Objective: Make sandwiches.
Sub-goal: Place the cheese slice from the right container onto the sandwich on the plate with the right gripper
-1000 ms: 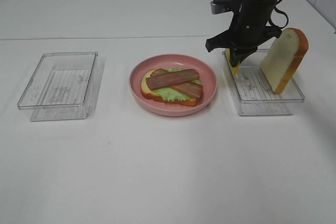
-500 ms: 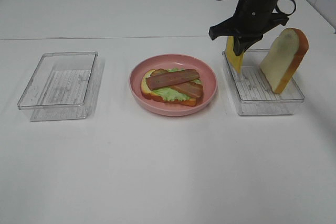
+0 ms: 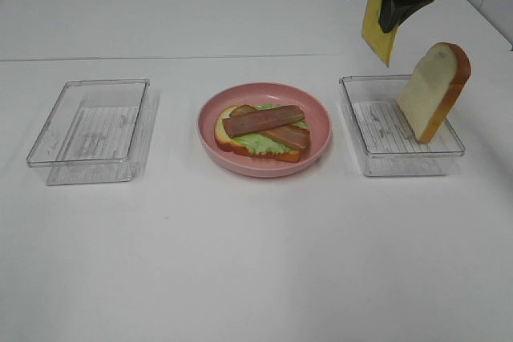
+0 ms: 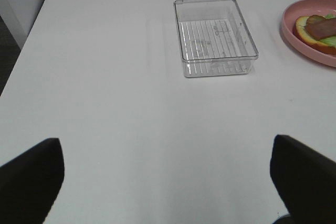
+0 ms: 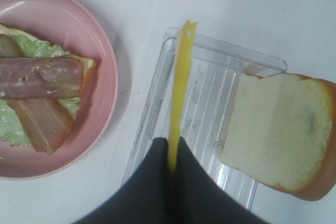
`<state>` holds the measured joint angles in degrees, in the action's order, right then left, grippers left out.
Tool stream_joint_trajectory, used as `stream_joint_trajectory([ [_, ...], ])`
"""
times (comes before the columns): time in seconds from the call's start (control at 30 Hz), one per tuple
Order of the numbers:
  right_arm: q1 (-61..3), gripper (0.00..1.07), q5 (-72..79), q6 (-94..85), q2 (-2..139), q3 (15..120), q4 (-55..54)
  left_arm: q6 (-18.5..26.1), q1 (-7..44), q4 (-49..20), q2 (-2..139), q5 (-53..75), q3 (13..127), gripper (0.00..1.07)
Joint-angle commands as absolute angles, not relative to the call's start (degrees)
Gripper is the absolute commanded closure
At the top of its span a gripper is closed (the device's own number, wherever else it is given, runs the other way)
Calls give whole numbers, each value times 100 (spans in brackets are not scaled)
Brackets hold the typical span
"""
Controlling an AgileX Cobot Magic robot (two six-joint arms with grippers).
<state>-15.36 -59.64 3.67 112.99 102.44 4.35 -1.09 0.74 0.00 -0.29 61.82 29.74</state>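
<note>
Three layers are sitting on the round pink plate [image 3: 314, 143]: bread, lettuce, bacon. The right end effector [image 3: 383, 12] is pinching the thin yellow cheese square [image 3: 378, 34]; the left end effector [image 4: 167, 174] is standing wide, empty. The upright top bread slice [image 3: 434, 90] is waiting.

Bare white table [image 3: 264, 262] is lying open across the whole near side. The pink plate [image 3: 319, 115] is sitting centre, flanked by two clear trays; a bread slice [image 3: 433, 90] is standing upright in the right tray [image 3: 401, 164], blocking its right end.

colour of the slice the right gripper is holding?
Yellow: the cheese slice, clearest in the right wrist view.
</note>
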Motion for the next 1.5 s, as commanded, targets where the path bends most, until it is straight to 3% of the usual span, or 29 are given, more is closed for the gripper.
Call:
stream_joint_trajectory([
  [0.03, -1536, 107, -6079, 361, 11155, 10262, 292, -132, 63, -40, -138, 6159, 2956, 6],
  [0.2, -1570, 107, -6194, 361, 11127, 10262, -63, -132, 63, -40, -138, 6159, 2956, 6],
  [0.8, -3037, 107, -5432, 521, 11683, 10262, -120, -132, 63, -40, -138, 6159, 2956, 6],
  [1.5, -3209, 107, -4790, 115, 12559, 10262, -1301, -132, 63, -40, -138, 6159, 2956, 6],
])
